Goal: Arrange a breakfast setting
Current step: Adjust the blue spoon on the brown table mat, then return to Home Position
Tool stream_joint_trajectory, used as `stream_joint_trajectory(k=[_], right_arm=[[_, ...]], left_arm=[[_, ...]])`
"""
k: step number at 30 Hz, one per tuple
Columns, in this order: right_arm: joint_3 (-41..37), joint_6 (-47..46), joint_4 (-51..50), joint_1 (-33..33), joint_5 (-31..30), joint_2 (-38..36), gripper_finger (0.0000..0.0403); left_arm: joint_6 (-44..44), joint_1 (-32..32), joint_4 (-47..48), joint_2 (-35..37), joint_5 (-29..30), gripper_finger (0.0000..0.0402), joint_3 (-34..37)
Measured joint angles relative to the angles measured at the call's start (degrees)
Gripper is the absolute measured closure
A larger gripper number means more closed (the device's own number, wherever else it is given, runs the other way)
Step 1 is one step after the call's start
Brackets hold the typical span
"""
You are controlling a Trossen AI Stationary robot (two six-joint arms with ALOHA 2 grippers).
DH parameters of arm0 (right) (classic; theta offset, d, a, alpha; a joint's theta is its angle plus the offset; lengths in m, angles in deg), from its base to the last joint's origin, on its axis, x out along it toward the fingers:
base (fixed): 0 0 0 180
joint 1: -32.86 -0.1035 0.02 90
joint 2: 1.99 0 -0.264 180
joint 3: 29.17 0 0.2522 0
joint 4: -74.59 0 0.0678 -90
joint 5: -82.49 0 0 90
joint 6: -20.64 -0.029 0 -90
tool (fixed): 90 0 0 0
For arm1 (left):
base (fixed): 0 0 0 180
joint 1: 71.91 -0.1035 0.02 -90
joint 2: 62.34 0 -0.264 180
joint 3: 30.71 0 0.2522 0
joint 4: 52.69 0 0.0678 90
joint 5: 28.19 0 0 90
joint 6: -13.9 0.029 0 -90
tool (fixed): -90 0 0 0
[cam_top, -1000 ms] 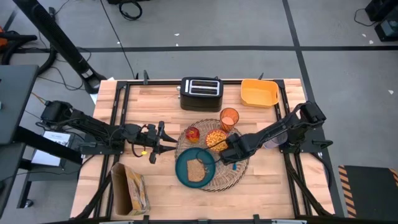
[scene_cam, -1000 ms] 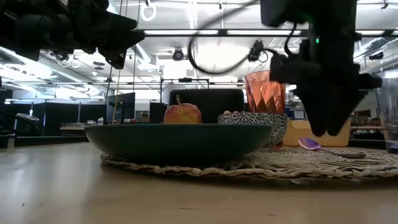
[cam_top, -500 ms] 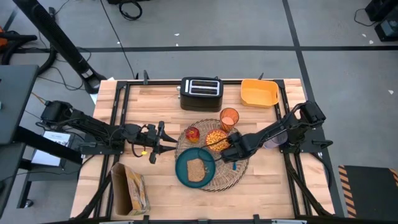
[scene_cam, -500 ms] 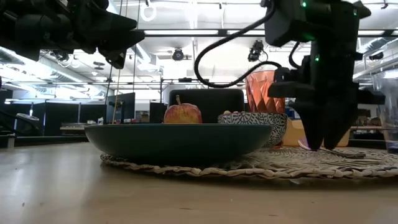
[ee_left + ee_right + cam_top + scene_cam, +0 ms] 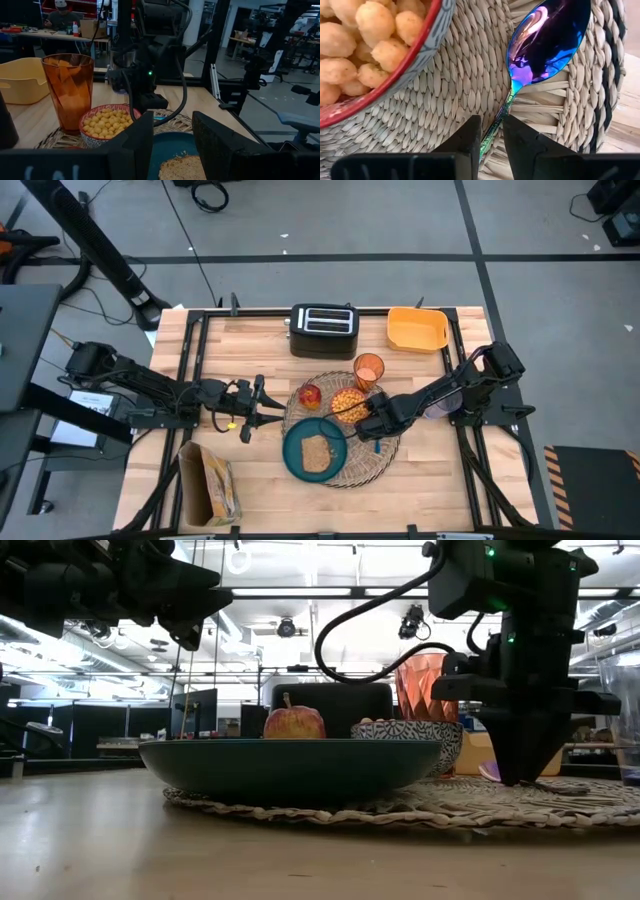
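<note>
Right wrist view: blue spoon (image 5: 547, 42) handle between jaws

Blue spoon (image 5: 547, 40): we see its handle pass out of sight between the right claw (image 5: 491, 137) fingers.
Cereal bowl (image 5: 395, 70): cut off by frame edge.
Toast slice (image 5: 182, 169): partly cropped.

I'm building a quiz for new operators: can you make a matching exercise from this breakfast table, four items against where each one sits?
Items:
1. toast slice
2. blue spoon
3. orange tumbler
4. black toaster

Places:
A. off the straw placemat, at the table's far edge
B. on the dark teal plate
C. handle between the right hand's fingers
D. beside the cereal bowl, toward the yellow bin

Pairs: 1-B, 2-C, 3-D, 4-A
</note>
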State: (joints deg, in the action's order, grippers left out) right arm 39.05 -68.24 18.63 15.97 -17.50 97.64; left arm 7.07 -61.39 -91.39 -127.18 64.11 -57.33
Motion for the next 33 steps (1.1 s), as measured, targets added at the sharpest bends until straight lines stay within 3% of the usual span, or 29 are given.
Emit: stream_joint_trajectory(k=[12, 23, 33], right_arm=[[-0.2, 0.5, -0.8, 0.0, 0.6, -0.9, 0.0333], [0.1, 3.7, -1.1, 0.0, 3.8, -1.3, 0.0316], [12.0, 14.3, -13.6, -1.1, 4.7, -4.9, 0.0287]], left_arm=[[0.0, 0.0, 0.0, 0.0, 0.0, 0.0257, 0.0], [0.0, 0.0, 0.0, 0.0, 0.0, 0.0257, 0.0], [0.1, 0.0, 0.2, 0.0, 0.0, 0.0257, 0.0]])
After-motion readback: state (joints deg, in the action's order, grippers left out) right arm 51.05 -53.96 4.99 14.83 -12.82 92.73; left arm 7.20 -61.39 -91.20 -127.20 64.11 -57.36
